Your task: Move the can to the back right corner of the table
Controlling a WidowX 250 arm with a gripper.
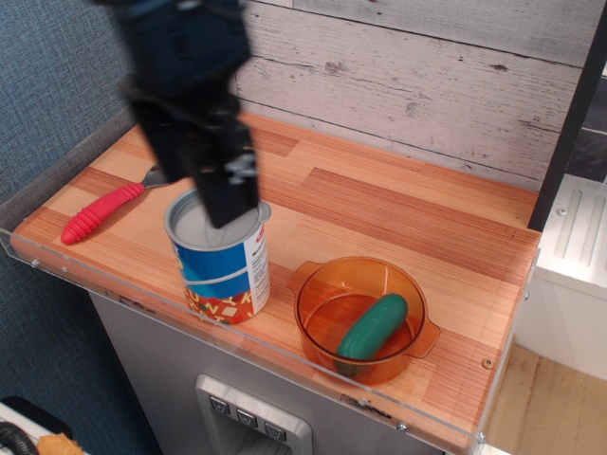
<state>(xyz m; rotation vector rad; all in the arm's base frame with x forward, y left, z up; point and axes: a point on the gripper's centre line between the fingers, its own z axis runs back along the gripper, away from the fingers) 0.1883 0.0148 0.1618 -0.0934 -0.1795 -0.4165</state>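
In the only current view, the can (220,258) stands upright near the front edge of the counter (398,204), its long axis vertical and its grey lid facing up. The orange bowl (365,318), holding a green pickle-shaped thing (372,326), sits just to the right of the can, and the red-handled spoon (112,204) lies to the can's left. The gripper (228,194) hangs blurred over the can's lid, hiding part of it; whether its jaws are spread or pressed together I cannot tell.

The main risk, as I judge it, is tipping: the can is tall and stands close to the front edge, so an off-centre descent or a push on the rim could topple it over the acrylic lip or against the bowl. A grip taken too high on the smooth lid might also slip during the carry towards the far right corner behind the bowl.
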